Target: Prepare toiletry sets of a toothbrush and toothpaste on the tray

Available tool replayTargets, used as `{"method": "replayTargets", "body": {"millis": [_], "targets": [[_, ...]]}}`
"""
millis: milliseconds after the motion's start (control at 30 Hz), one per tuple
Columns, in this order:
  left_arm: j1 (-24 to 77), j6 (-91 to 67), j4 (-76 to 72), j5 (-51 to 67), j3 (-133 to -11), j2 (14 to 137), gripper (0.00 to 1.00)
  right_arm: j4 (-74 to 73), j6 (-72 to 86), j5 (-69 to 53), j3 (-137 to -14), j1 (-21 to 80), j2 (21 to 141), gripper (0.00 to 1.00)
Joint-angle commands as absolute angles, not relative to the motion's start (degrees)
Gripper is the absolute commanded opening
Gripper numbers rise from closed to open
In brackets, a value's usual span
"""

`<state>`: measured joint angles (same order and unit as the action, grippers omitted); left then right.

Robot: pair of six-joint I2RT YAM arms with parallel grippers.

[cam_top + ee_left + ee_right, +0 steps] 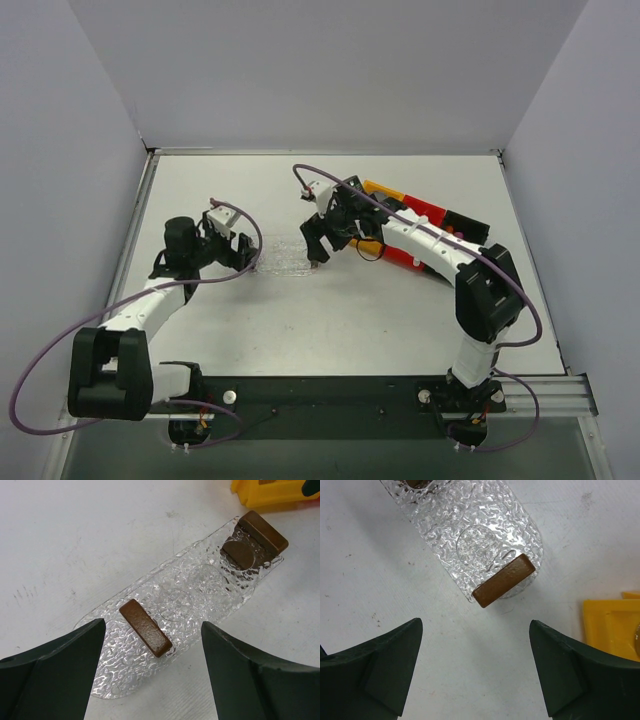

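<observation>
A clear textured tray (288, 266) (a brown wooden block (145, 627) at each end) is laid flat near the centre of the table (330, 330). The left gripper (243, 256) is held at its 9 o'clock end and the right gripper (316, 256) at its 3 o'clock end; both are spread wide, with nothing grasped. A yellow bin (610, 627) is seen towards 2 o'clock
</observation>
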<state>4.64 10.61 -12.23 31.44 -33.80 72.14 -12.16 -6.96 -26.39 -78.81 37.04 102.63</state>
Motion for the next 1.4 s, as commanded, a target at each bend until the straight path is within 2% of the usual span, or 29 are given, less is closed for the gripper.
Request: {"method": "replayTargets", "body": {"millis": [0, 233, 633, 867, 1367], "targets": [[2.6, 8.1, -14.8, 30.0, -36.5, 68.0, 0.88, -13.0, -8.5, -19.8, -79.1, 35.8, 97.5, 0.83], [1.5, 8.9, -11.4, 27.2, -37.2, 61.6, 0.88, -12.7, -11.9, -11.0, -81.1, 33.1, 94.9, 0.87], [1.2, 11.6, -4.8, 27.2, -35.4, 52.5, 0.88, -12.9, -12.6, -8.0, -85.1, 23.3, 98.3, 0.92], [1.2, 11.9, -4.6, 28.0, -35.0, 52.0, 0.88, -13.1, -10.9, -9.8, -88.3, 19.3, 103.3, 0.93], [1.2, 11.2, -6.3, 29.0, -34.6, 54.7, 0.88, -13.3, -9.0, -11.6, -92.5, 17.8, 111.8, 0.94]]}}
